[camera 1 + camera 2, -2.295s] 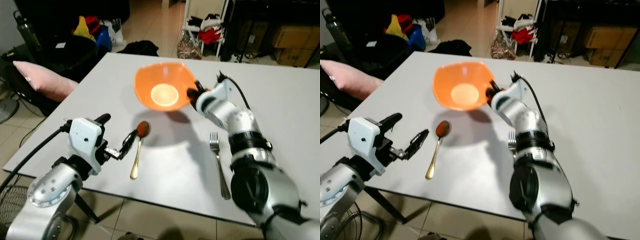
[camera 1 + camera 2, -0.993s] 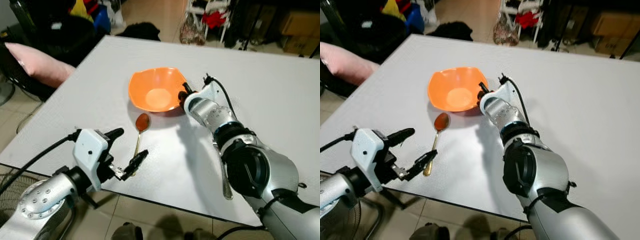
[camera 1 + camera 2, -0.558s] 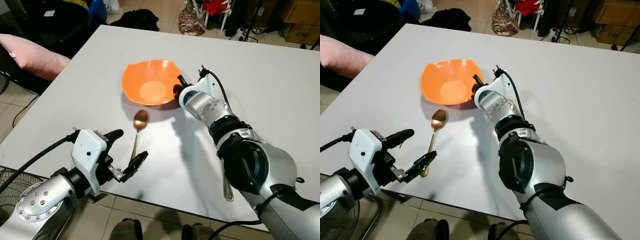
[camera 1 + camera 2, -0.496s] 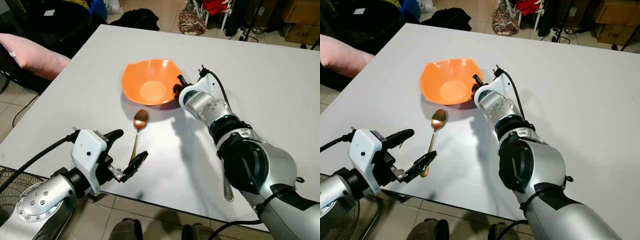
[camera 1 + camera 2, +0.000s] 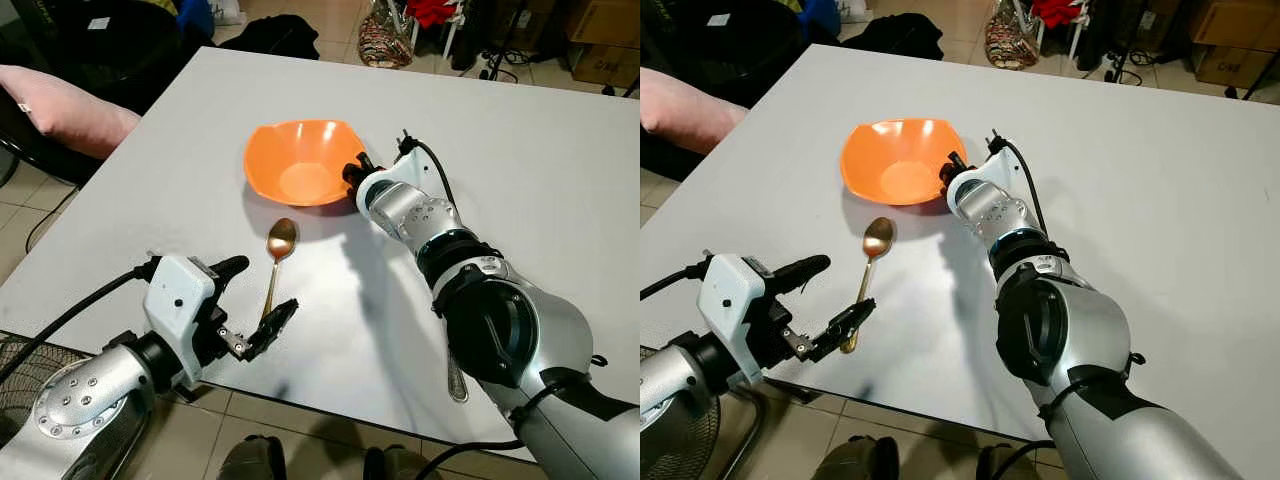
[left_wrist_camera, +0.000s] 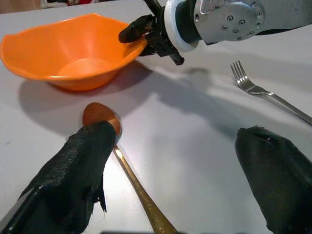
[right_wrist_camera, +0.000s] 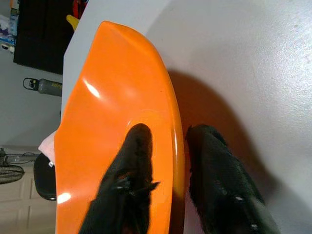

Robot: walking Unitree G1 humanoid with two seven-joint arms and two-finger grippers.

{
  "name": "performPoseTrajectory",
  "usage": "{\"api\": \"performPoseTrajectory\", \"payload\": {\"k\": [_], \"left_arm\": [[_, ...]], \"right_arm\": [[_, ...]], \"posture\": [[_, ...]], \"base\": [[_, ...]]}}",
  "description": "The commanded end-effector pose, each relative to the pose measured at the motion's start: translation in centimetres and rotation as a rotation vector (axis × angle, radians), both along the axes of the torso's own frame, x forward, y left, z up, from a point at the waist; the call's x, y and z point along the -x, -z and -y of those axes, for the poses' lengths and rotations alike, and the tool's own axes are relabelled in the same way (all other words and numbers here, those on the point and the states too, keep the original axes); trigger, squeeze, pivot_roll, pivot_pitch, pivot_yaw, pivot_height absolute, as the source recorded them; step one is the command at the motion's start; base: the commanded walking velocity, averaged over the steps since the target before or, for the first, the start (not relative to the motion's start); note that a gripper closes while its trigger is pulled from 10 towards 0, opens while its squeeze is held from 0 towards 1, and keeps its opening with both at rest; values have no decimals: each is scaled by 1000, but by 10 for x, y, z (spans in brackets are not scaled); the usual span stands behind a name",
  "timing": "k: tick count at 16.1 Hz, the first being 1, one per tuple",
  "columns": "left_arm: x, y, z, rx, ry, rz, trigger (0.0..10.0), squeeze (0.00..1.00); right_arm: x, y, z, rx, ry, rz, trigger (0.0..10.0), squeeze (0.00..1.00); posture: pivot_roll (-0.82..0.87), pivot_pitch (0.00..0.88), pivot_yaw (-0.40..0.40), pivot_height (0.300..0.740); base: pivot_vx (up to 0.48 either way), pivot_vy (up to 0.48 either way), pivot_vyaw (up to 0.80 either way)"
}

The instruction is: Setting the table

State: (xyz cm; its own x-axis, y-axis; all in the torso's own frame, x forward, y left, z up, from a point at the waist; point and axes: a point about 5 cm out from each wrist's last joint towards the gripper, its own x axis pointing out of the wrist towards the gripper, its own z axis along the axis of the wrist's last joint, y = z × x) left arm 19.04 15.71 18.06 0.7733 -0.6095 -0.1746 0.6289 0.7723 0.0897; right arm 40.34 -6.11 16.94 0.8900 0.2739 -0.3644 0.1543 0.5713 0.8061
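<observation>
Orange bowl point(image 5: 297, 172) upright, rim between right gripper's open fingers; left gripper point(image 5: 262, 331) apart.

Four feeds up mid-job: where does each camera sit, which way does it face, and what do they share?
Left eye: on the head, facing forward and down at the table; both silver arms show.
Right eye: its stereo twin, same scene.
Left wrist: looks along the open left gripper over the spoon toward the bowl and fork.
Right wrist: looks along the right gripper, jaws astride the bowl's rim.
Shared: every view has the bowl.
</observation>
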Motion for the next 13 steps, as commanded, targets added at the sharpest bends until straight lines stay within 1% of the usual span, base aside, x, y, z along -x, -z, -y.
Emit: {"api": "performPoseTrajectory", "payload": {"k": [1, 3, 5, 8, 9, 10, 11, 13], "left_arm": [[0, -1, 0, -8, 3, 4, 10000, 0], [-4, -2, 0, -6, 2, 16, 10000, 0], [-8, -4, 2, 1, 9, 32, 10000, 0], [-8, -4, 3, 16, 16, 43, 10000, 0], [-8, -5, 4, 35, 21, 51, 10000, 0], [-8, -5, 5, 41, 21, 53, 10000, 0], [-8, -4, 8, 53, 28, 50, 10000, 0], [-8, -2, 11, 72, 32, 52, 10000, 0]], "right_arm": [[-2, -9, -3, -14, -6, 19, 10000, 1000], [-4, -11, 0, -36, -3, 25, 10000, 1000], [-5, -14, 10, -68, -1, 37, 10000, 1000], [-7, -18, 18, -122, -14, 60, 10000, 1000], [-8, -20, 23, -163, -27, 77, 10000, 1000], [-8, -21, 25, -176, -33, 85, 10000, 1000], [-7, -23, 29, -182, -78, 122, 10000, 1000], [-7, -27, 42, -214, -103, 176, 10000, 1000]], "posture": [[27, 153, 32, 740], [19, 138, 37, 740], [2, 106, 49, 740], [-15, 83, 52, 740], [-24, 65, 54, 740], [-26, 62, 54, 740], [-33, 49, 55, 740], [-35, 38, 57, 740]], "base": [[0, 0, 0], [0, 0, 0], [0, 0, 0], [0, 0, 0], [0, 0, 0], [0, 0, 0], [0, 0, 0], [0, 0, 0]]}}
